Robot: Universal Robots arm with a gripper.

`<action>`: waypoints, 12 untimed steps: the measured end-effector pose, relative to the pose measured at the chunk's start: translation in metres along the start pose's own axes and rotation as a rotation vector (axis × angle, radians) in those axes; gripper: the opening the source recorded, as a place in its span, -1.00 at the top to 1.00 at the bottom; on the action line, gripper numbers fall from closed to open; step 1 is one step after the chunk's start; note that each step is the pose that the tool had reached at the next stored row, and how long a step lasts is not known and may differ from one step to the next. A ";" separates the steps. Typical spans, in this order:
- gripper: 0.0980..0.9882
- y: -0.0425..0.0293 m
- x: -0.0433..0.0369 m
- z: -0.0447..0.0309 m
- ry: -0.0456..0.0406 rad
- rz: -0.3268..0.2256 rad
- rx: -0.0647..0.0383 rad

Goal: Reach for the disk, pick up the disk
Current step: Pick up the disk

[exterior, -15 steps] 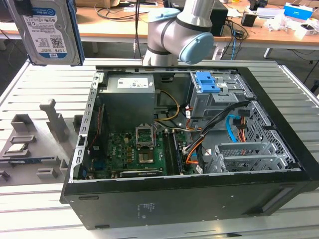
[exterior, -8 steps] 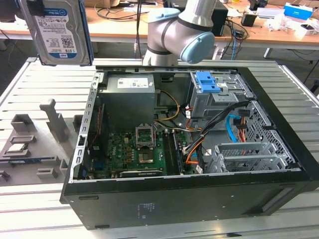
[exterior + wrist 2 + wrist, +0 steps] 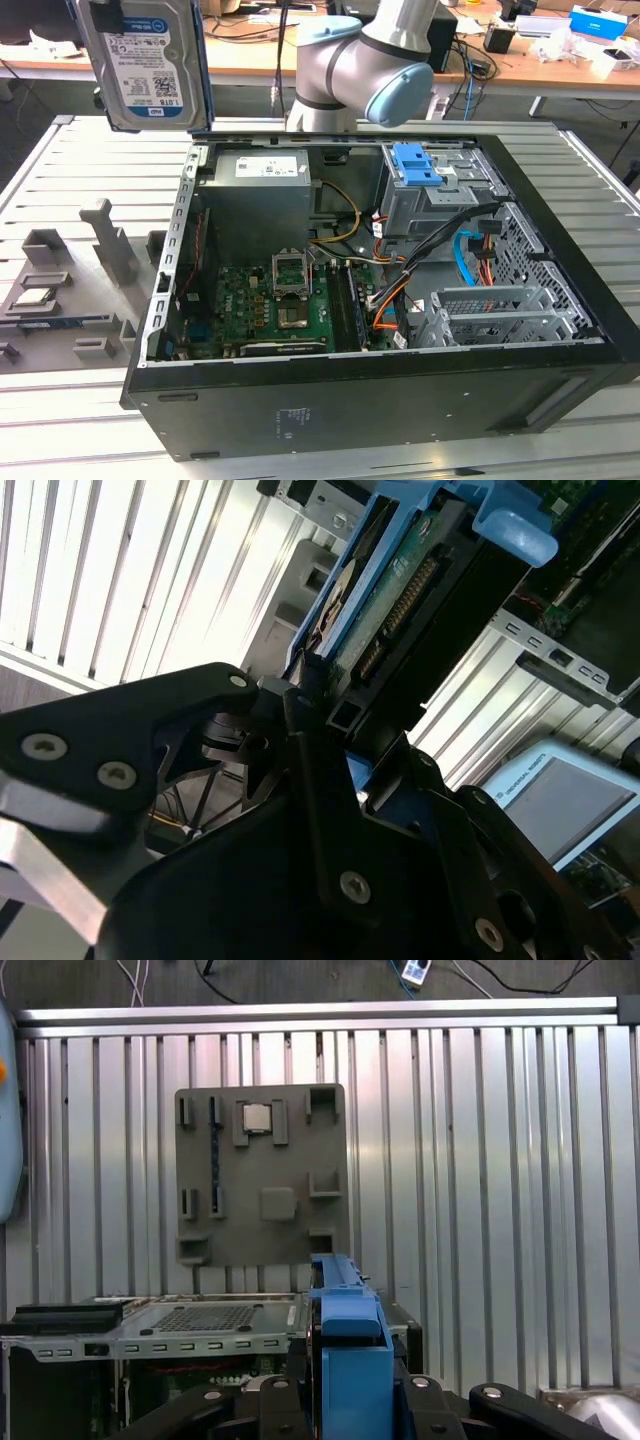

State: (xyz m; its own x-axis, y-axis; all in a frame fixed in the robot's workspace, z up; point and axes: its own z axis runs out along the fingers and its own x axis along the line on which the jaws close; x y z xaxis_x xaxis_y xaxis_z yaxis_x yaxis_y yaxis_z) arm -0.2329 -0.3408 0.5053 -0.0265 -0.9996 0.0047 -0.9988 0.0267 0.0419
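Disk [image 3: 145, 65], one only, upright in the tool's [image 3: 335, 715] closed grip; clear of one open computer case [image 3: 380, 385]

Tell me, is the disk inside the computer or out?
Out. The disk hangs in the air, clear of the open computer case, clamped in the tool.

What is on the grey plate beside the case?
A square chip sits in one pocket of the plate. The disk, clamped in the gripper, hides one corner of the plate, so anything there cannot be seen.
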 end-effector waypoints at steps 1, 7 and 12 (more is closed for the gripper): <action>0.40 -0.0055 -0.0002 -0.0002 0.0000 0.000 0.000; 0.40 -0.0259 -0.0007 -0.0011 0.0000 0.000 0.000; 0.40 -0.0467 -0.0013 -0.0020 0.0000 0.000 0.000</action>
State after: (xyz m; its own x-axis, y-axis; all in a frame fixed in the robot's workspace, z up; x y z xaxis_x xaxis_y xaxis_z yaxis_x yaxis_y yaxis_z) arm -0.1862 -0.3407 0.5054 -0.0267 -0.9996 0.0047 -0.9988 0.0269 0.0420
